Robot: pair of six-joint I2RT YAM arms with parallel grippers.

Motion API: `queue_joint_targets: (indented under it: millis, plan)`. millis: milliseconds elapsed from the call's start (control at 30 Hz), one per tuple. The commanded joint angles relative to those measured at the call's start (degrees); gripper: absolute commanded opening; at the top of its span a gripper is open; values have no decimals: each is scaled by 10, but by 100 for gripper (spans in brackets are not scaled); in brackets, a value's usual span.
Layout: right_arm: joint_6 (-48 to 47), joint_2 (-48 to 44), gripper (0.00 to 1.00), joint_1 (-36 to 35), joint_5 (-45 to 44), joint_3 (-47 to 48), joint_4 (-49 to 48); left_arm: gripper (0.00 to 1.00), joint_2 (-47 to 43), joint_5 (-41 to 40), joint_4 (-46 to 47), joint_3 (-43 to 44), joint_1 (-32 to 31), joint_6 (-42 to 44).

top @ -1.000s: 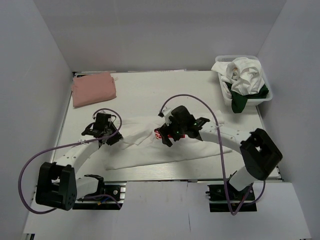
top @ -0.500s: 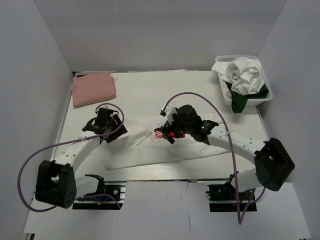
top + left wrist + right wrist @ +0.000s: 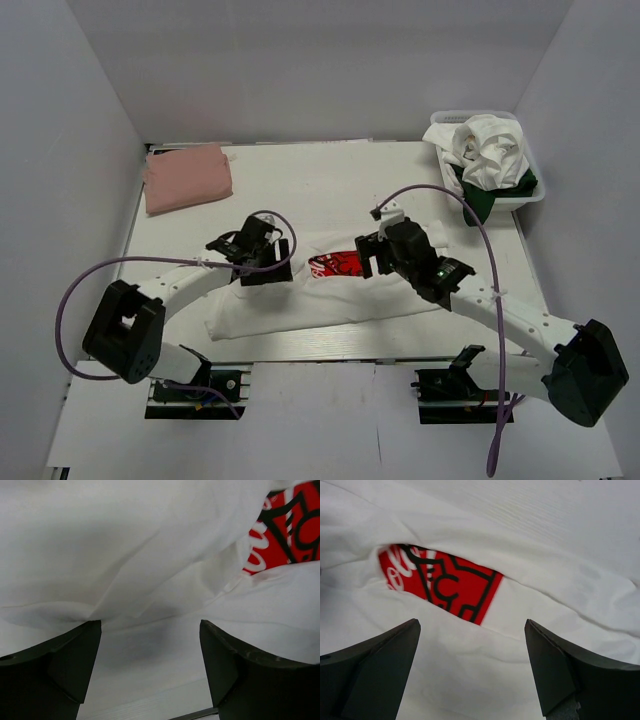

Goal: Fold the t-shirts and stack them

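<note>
**Top view.** A large white t-shirt (image 3: 330, 305) lies as a long band across the near middle of the table (image 3: 300, 190). Its red print (image 3: 338, 265) peeks out in the middle of the band. A folded salmon-pink t-shirt (image 3: 188, 177) sits at the far left. A basket (image 3: 530, 195) at the far right holds crumpled white and dark green shirts (image 3: 485, 160).

The left gripper (image 3: 265, 262) hovers over the band's left part, and the right gripper (image 3: 372, 256) is just right of the print. The step in hand looks like folding the white shirt. To do it well, both grippers should probably pinch matching edges and carry them over together. That keeps the hem level and the cloth flat, so it stacks neatly.

**Left wrist view.** The left gripper (image 3: 150, 670) is spread wide, with its dark fingers (image 3: 60, 665) at either side of the frame. Nothing lies between them. Just ahead is a creased white flap, with the print (image 3: 287, 525) at the upper right. I cannot tell whether the fingertips touch the cloth.

**Right wrist view.** The right gripper (image 3: 472, 670) is also fully spread and holds nothing. Its fingers (image 3: 375, 670) hang above smooth white cloth. The print (image 3: 440, 585) shows through a gap between two folded layers.
</note>
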State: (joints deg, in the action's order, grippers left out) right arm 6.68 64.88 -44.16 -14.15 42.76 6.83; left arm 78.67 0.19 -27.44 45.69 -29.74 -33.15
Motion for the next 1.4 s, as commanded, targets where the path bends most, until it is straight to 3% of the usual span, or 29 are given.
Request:
queue_joint_targets:
  millis: [0, 200, 433, 600, 733, 833, 933, 1067, 1367]
  plan:
    - [64, -20, 91, 18, -98, -26, 13, 88, 5, -41, -21, 35, -26, 38]
    - [83, -13, 91, 40, -95, -21, 31, 71, 78, -126, -59, 86, -58, 44]
    - [95, -12, 91, 63, -91, -22, 35, 56, 149, -126, -76, 111, -90, 55]
    - [100, -8, 91, 76, -77, -22, 38, 49, 161, -137, -82, 111, -101, 50]
    - [101, -4, 91, 84, -63, -22, 38, 37, 161, -151, -95, 122, -101, 40]
    - [101, 2, 91, 88, -54, -21, 39, 23, 161, -156, -95, 133, -101, 34]
    - [103, 3, 91, 92, -47, -19, 42, 0, 161, -162, -102, 145, -101, 34]
    - [102, 4, 91, 93, -40, -18, 44, 0, 149, -155, -102, 156, -101, 29]
    - [106, 0, 91, 96, -28, -15, 56, 0, 114, -18, -134, 184, -117, 28]
